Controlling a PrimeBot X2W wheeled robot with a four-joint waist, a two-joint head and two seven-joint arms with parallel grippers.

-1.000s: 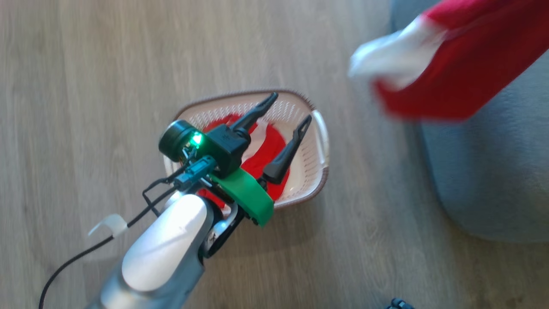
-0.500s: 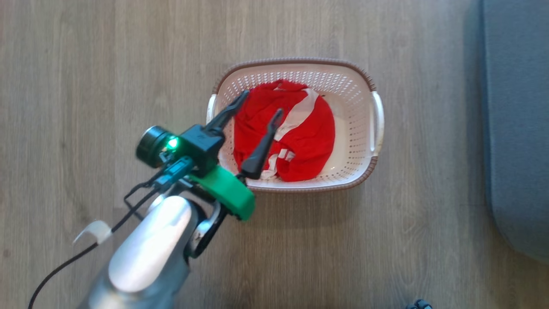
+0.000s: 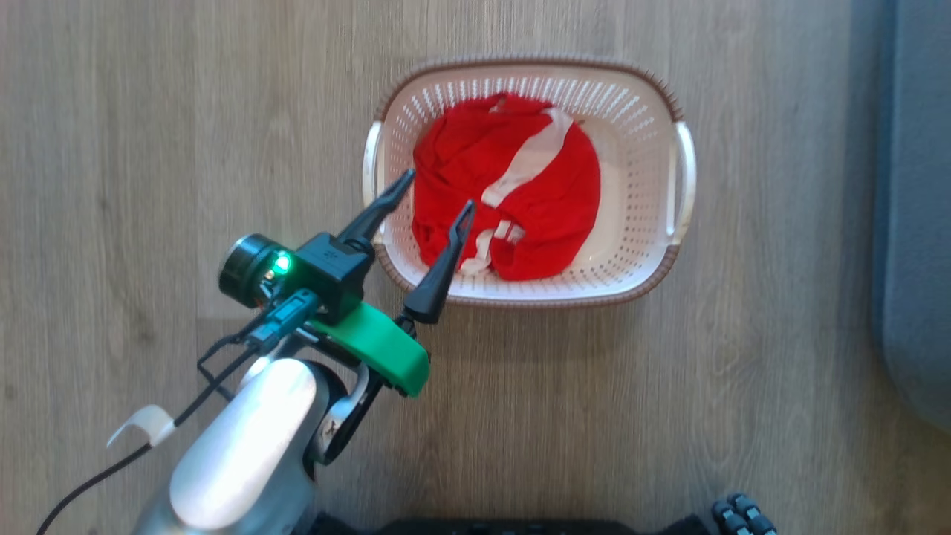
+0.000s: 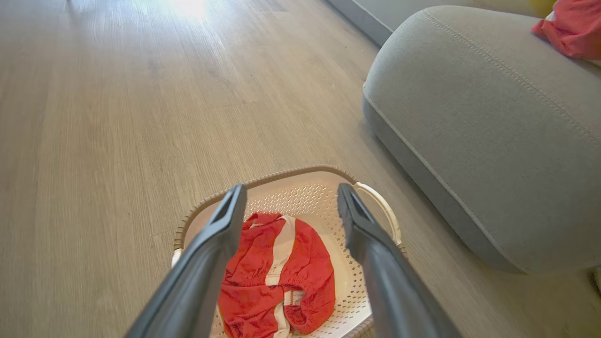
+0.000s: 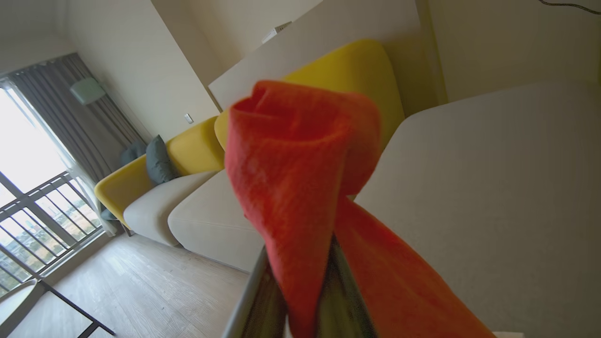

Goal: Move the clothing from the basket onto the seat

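The cream basket (image 3: 639, 245) with its brown rim stands on the wood floor. Red clothing (image 3: 513, 186) with white stripes lies crumpled in it. My left gripper (image 3: 438, 191) hangs open over the basket's near left corner, above the fabric and holding nothing. In the left wrist view the clothing (image 4: 277, 277) lies in the basket (image 4: 300, 190) below the open left gripper (image 4: 291, 190), and the grey seat (image 4: 493, 141) rises on the right. Another red garment (image 5: 300, 164) is draped over my right gripper's fingers (image 5: 257, 295), which are shut on it above the seat (image 5: 493, 188).
The seat's edge (image 3: 917, 223) runs down the right side of the head view. My dark base (image 3: 520, 526) lies along the bottom edge. Red fabric (image 4: 570, 26) shows at the seat's far end. Yellow sofa backs (image 5: 357, 70) and a window (image 5: 28, 188) stand beyond.
The head camera has swung, so the basket now sits higher and centred. The red garment in my right gripper has left the head view. My left gripper has drawn back to the basket's near left corner.
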